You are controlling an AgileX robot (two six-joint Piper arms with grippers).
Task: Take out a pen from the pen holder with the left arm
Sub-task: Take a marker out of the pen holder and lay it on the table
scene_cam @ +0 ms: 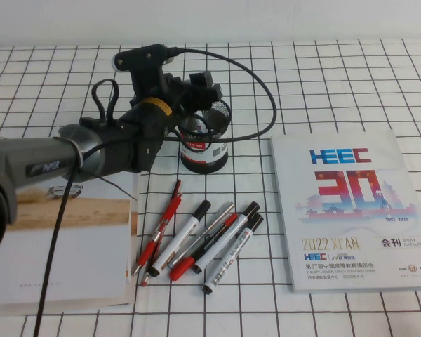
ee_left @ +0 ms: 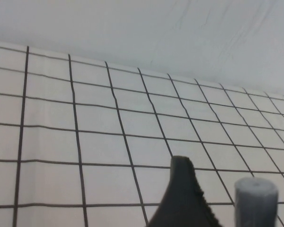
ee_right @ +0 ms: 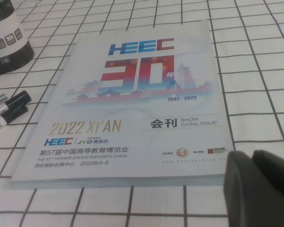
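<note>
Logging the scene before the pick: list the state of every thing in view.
Left claw: poised above the pen holder's mouth.
Right claw: low, by the catalogue's corner.
Pen holder: upright, contents hidden by the arm.
Pens and markers: lying flat, bunched in front of the holder.
Catalogue: closed, flat, cover up.
Booklet: lying flat, partly under the left arm.

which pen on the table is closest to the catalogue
The black-capped white marker at the row's right end, reaching nearest the robot; the other pens lie further left. Left gripper is above the pen holder; right gripper hangs near the catalogue.
</note>
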